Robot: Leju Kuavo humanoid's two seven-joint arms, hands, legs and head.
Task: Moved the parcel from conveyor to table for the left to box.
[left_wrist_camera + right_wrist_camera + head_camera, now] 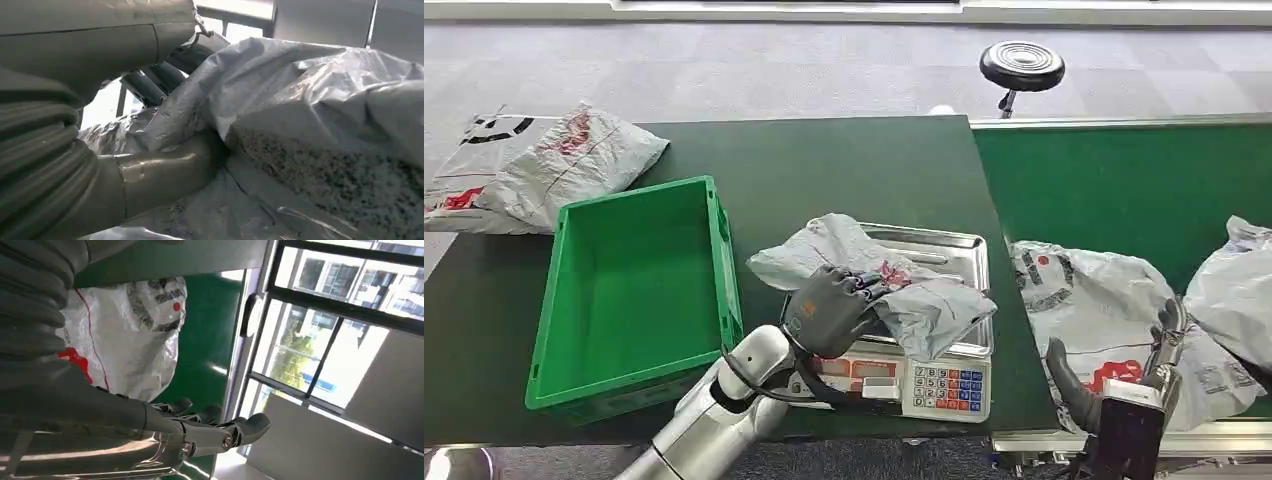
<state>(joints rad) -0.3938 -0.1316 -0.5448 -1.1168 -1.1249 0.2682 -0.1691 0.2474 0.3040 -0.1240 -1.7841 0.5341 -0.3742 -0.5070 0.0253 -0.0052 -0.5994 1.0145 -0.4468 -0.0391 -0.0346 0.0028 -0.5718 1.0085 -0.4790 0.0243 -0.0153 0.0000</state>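
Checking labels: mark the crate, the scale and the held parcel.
crate [564, 290], head view, left wall.
scale [944, 387], head view, keypad.
parcel [934, 305], head view, grey bag on the scale pan, gripped by the left hand [829, 310].

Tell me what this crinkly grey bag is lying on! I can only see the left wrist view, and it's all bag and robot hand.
Observer: The parcel that the left robot hand grips lies on the steel tray of a scale.
Operator: Is the box close?
Observer: Yes, an open green box stands right beside the scale, on the robot's left.
Operator: What's the other robot hand doing?
Observer: The right robot hand is open, holding nothing, over a second parcel on the green conveyor.
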